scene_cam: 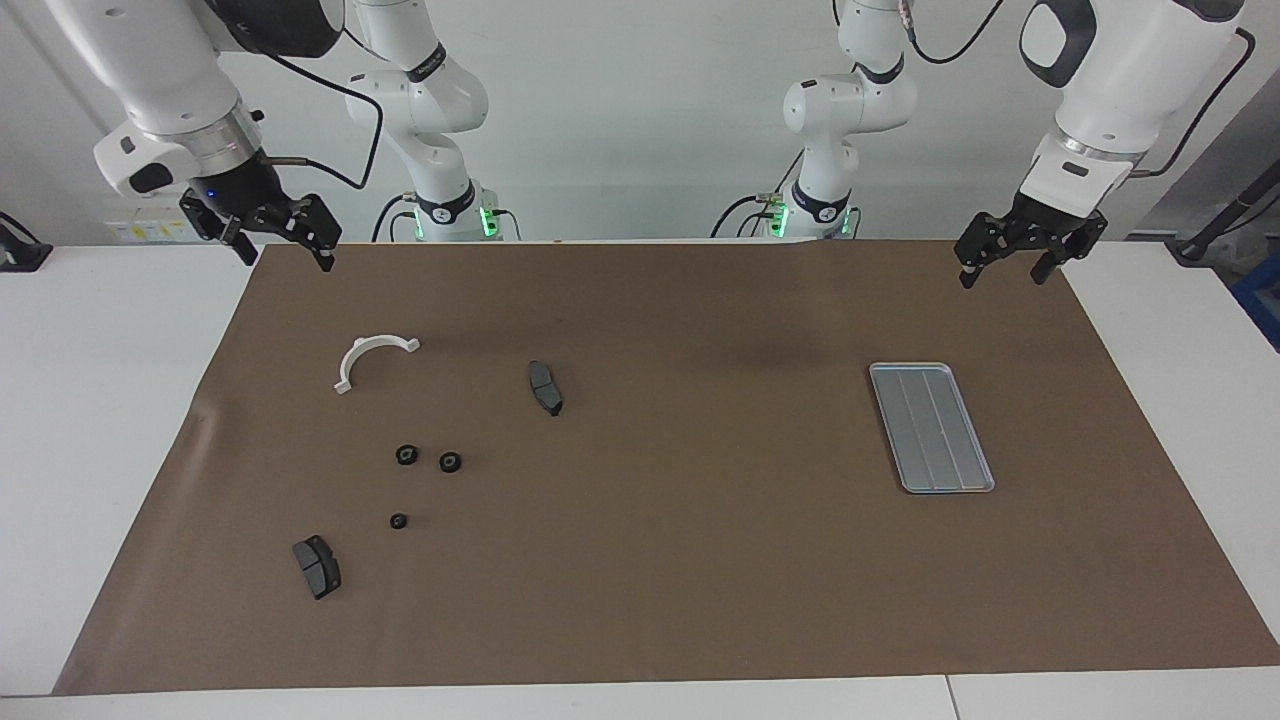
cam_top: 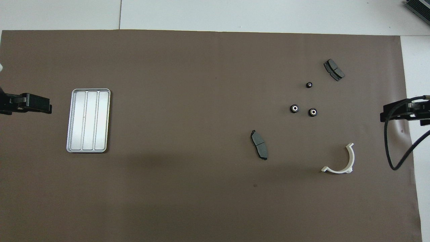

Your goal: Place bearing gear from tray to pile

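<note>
While both arms wait raised at the robots' end of the mat (scene_cam: 640, 600), you see the left gripper (scene_cam: 1030, 255) and right gripper (scene_cam: 275, 235) each with fingers apart, holding nothing. Next comes the tray (scene_cam: 932, 427), toward the left arm's end, its long axis running away from the robots; you find no gear on it. Farther out, toward the right arm's end, lies the pile (scene_cam: 425, 470): three gears, unstacked, nearer the right gripper. You can read no writing or brand anywhere.
</note>
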{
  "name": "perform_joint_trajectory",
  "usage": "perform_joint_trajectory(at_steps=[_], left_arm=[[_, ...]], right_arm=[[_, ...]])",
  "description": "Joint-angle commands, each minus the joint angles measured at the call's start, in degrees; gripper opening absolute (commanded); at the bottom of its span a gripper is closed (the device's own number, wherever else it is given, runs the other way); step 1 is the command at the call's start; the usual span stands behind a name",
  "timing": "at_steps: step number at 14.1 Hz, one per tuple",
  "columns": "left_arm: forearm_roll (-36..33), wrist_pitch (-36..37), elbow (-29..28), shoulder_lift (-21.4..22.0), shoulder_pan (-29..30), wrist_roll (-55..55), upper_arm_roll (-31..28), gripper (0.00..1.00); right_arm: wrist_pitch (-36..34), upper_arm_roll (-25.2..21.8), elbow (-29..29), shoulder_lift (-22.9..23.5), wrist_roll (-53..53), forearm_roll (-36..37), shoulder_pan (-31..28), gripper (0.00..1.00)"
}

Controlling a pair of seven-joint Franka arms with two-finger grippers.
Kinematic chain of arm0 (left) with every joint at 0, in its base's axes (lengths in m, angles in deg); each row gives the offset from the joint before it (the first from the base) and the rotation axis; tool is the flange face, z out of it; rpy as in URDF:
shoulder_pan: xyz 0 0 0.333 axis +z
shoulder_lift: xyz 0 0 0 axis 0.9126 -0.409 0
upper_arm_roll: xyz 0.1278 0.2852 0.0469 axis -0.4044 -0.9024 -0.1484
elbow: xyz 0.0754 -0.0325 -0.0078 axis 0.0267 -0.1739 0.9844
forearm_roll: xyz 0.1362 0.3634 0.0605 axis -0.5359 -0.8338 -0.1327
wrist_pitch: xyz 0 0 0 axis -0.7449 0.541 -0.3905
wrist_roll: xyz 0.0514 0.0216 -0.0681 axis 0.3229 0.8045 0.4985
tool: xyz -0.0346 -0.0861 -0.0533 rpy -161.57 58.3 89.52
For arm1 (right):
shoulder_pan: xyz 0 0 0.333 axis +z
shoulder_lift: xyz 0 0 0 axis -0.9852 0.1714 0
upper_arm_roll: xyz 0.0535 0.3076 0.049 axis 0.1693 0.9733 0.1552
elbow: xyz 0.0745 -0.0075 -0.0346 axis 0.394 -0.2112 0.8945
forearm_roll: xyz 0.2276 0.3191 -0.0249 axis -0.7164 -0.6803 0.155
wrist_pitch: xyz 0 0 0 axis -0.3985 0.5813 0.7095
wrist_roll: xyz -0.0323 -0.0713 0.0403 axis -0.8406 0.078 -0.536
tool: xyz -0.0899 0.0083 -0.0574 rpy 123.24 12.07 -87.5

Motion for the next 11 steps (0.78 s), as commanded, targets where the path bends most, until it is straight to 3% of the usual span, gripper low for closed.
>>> perform_joint_trajectory(at_steps=[1,11], left_arm=[[-0.9,0.7,-1.2,1.5,0.0,-0.4,-0.1,1.00],[-0.9,0.7,-1.2,1.5,0.0,-0.4,-0.1,1.00]], right_arm=[[-0.5,0.8,-0.2,-0.7,-1.4,0.2,-0.7,1.00],[-1.0,1.1,-0.3,-0.8,-1.3,0.1,-0.7,1.00]])
